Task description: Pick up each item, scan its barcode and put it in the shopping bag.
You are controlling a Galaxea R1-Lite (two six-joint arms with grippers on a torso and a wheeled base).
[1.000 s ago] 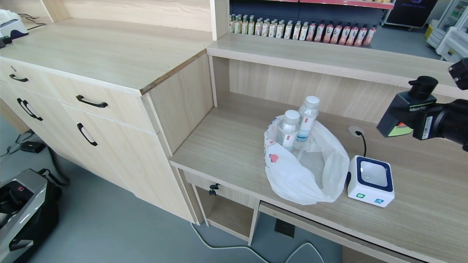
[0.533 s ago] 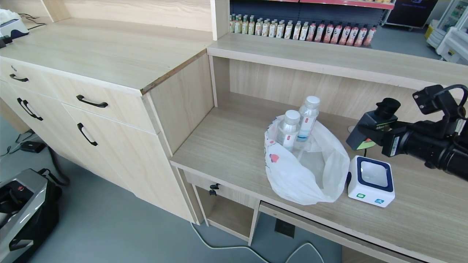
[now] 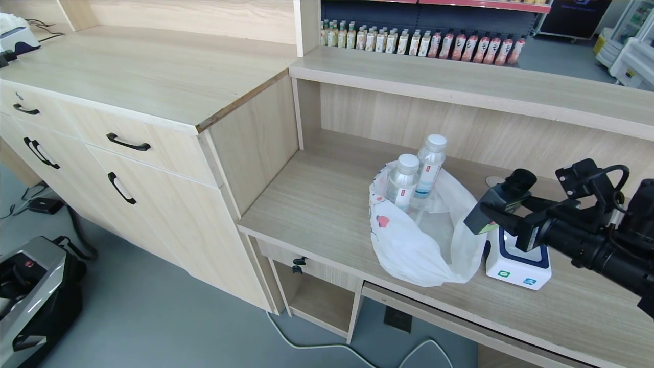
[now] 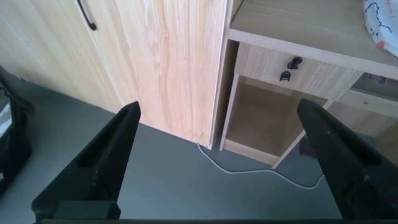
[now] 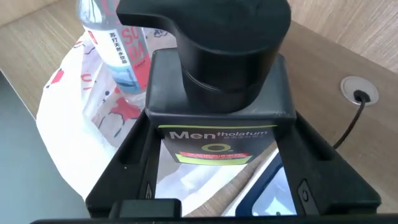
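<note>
My right gripper is shut on a dark bottle with a black cap, held tilted just above the white scanner and against the bag's right rim. In the right wrist view the fingers clamp both sides of the dark bottle, and its label faces the camera. The white shopping bag stands open on the counter with two clear water bottles upright inside. My left gripper hangs open, low in front of the cabinet, above the grey floor.
A raised shelf runs behind the counter, with a row of drink bottles beyond it. A cable grommet sits behind the scanner. A taller cabinet with drawers stands to the left.
My right arm has carried the dark bottle down and to the left, from high at the right edge to just over the scanner beside the bag.
</note>
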